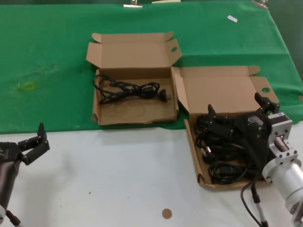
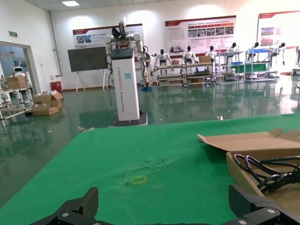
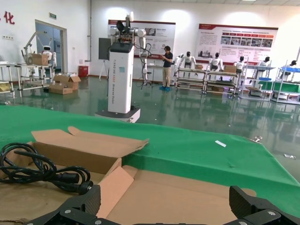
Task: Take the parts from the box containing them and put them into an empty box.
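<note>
Two open cardboard boxes sit side by side, straddling the edge between the green cloth (image 1: pixel 57 61) and the white table (image 1: pixel 109 179). The right-hand box (image 1: pixel 222 90) holds a heap of coiled black power cords (image 1: pixel 222 156) piled toward its near end. The right gripper (image 1: pixel 235 109) hangs directly over that heap with its fingers spread wide — one fingertip (image 1: pixel 211 112) above the cords, the other (image 1: pixel 261 98) near the box's right wall — and nothing is caught between them. Whether the fingers touch the cords below cannot be told.

The left-hand box (image 1: pixel 132 52) contains a single cord (image 1: pixel 128 90), stretched loosely across its floor near the back wall.

The left gripper (image 1: pixel 34 144) waits over the white table at the near left — well apart from both boxes, fingers open and empty.
</note>
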`<action>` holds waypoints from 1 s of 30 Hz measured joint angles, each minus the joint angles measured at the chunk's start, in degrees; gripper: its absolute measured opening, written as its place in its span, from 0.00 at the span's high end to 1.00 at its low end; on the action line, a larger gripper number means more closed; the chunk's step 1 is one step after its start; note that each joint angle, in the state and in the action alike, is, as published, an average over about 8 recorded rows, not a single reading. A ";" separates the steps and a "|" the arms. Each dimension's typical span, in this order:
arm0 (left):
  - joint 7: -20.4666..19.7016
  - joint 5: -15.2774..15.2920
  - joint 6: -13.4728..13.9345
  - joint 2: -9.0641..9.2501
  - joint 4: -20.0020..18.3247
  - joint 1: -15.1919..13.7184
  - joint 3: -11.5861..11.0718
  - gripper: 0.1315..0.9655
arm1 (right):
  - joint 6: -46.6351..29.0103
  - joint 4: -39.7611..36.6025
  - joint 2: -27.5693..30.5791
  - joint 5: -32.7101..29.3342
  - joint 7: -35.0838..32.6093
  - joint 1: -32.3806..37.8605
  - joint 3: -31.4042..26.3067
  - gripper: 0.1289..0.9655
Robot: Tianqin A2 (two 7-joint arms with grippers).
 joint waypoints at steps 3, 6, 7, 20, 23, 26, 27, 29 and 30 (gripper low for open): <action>0.00 0.00 0.00 0.00 0.00 0.00 0.00 0.00 | 0.00 0.00 0.00 0.00 0.00 0.00 0.00 0.00; 0.00 0.00 0.00 0.00 0.00 0.00 0.00 0.00 | 0.00 0.00 0.00 0.00 0.00 0.00 0.00 0.00; 0.00 0.00 0.00 0.00 0.00 0.00 0.00 0.00 | 0.00 0.00 0.00 0.00 0.00 0.00 0.00 0.00; 0.00 0.00 0.00 0.00 0.00 0.00 0.00 0.00 | 0.00 0.00 0.00 0.00 0.00 0.00 0.00 0.00; 0.00 0.00 0.00 0.00 0.00 0.00 0.00 0.00 | 0.00 0.00 0.00 0.00 0.00 0.00 0.00 0.00; 0.00 0.00 0.00 0.00 0.00 0.00 0.00 0.00 | 0.00 0.00 0.00 0.00 0.00 0.00 0.00 0.00; 0.00 0.00 0.00 0.00 0.00 0.00 0.00 0.00 | 0.00 0.00 0.00 0.00 0.00 0.00 0.00 0.00; 0.00 0.00 0.00 0.00 0.00 0.00 0.00 0.00 | 0.00 0.00 0.00 0.00 0.00 0.00 0.00 0.00; 0.00 0.00 0.00 0.00 0.00 0.00 0.00 0.00 | 0.00 0.00 0.00 0.00 0.00 0.00 0.00 0.00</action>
